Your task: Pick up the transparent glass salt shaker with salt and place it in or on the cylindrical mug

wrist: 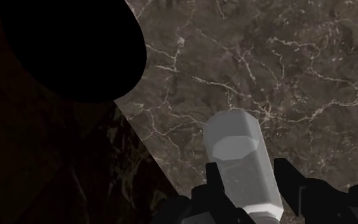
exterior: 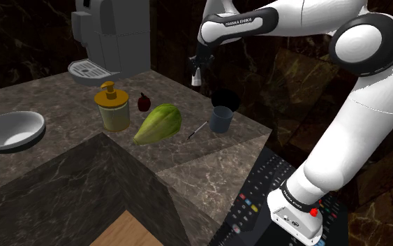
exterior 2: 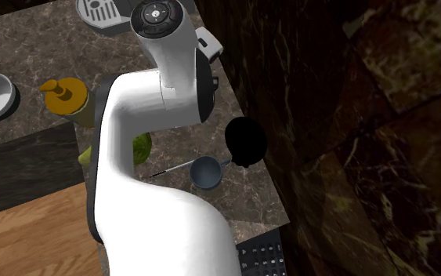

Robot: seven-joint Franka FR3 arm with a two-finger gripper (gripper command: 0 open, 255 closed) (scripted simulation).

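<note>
Arm (exterior: pixel 348 105) reaches from its stand across the dark marble counter (exterior: pixel 62 115). Coffee machine (exterior: pixel 111 35) at the back, in the shoulder view's upper left. Grey bowl (exterior: pixel 10 131) near the counter's left edge in that view. Green fruit (exterior: pixel 158 124) lies mid-counter, just beside a yellow pump bottle (exterior: pixel 112 107). A black round shape (exterior: pixel 225 98) sits right behind the mug (exterior: pixel 221 119). The mug is grey, upright, near the counter's corner on the stand side.

Gripper (exterior: pixel 199 73) hangs in the air above the counter, up and left of the mug in the shoulder view. It is clamped on the salt shaker (wrist: pixel 238 143): pale grey, see-through, fingers (wrist: pixel 214 184) pressed on both sides. Shaker is off the counter, not over the mug.

Small dark red fruit (exterior: pixel 144 103) sits behind the green one. Thin stick-like tool (exterior: pixel 197 130) lies between green fruit and mug.
</note>
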